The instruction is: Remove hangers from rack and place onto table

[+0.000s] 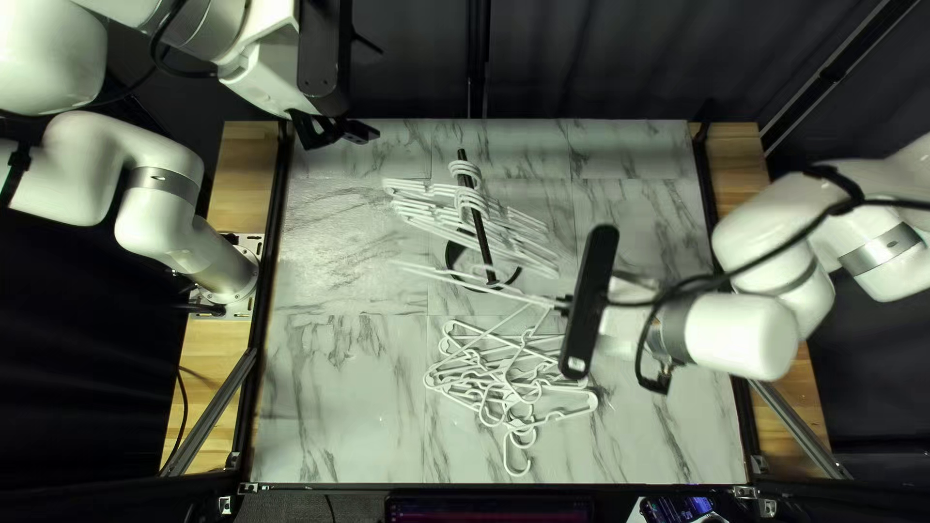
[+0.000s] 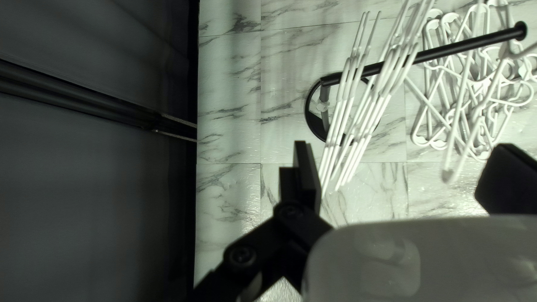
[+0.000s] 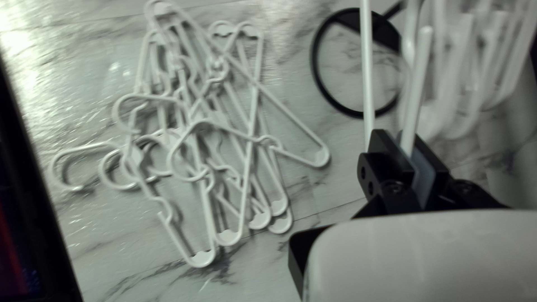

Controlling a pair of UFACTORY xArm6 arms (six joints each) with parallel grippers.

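Pretty sure this is a robotics lab, or some kind of robot test cell. You've got a white left arm (image 1: 160,232) and a white right arm (image 1: 736,334) at opposite sides of one table (image 1: 339,397), and the left one's base is on a metal plate (image 1: 208,312) with holes in it. Black rails (image 1: 272,223) frame the marble-look top, with loose cables (image 1: 182,412), a dark curtain (image 1: 620,63) behind and a screen (image 1: 489,511) at the near edge. Total lab vibes.

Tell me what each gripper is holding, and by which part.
My right gripper holds a white hanger near one end, its fingers closed on the bar there. My left gripper is open, holding nothing.
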